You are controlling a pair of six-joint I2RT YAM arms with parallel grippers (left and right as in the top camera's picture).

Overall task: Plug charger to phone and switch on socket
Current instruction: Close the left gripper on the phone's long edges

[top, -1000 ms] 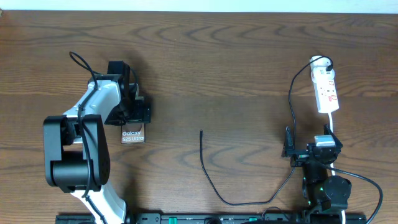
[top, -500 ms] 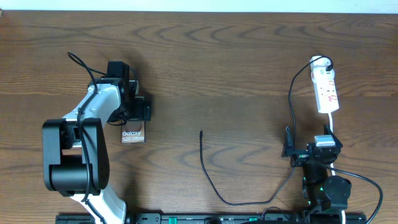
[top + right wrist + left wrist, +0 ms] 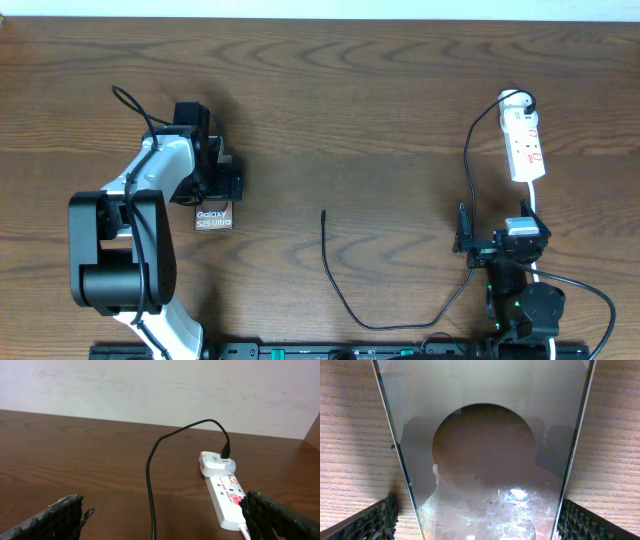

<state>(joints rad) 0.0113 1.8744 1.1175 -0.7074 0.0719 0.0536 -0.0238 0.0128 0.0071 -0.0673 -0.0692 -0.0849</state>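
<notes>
Straddling the phone (image 3: pixel 213 217) at the table's 9 o'clock, the left gripper (image 3: pixel 480 522) has its jaws apart, probably about to clamp it. The right gripper (image 3: pixel 165 515) rests parted and empty at 4 o'clock. The socket (image 3: pixel 524 145) lies at 2 o'clock. The charger (image 3: pixel 324 235), its tip free near the table's centre, needs fetching next.

Bare worktop (image 3: pixel 380 110) lies between the phone (image 3: pixel 213 217) and the socket (image 3: pixel 526 145); only the thin charger (image 3: pixel 323 230) crosses the middle.
</notes>
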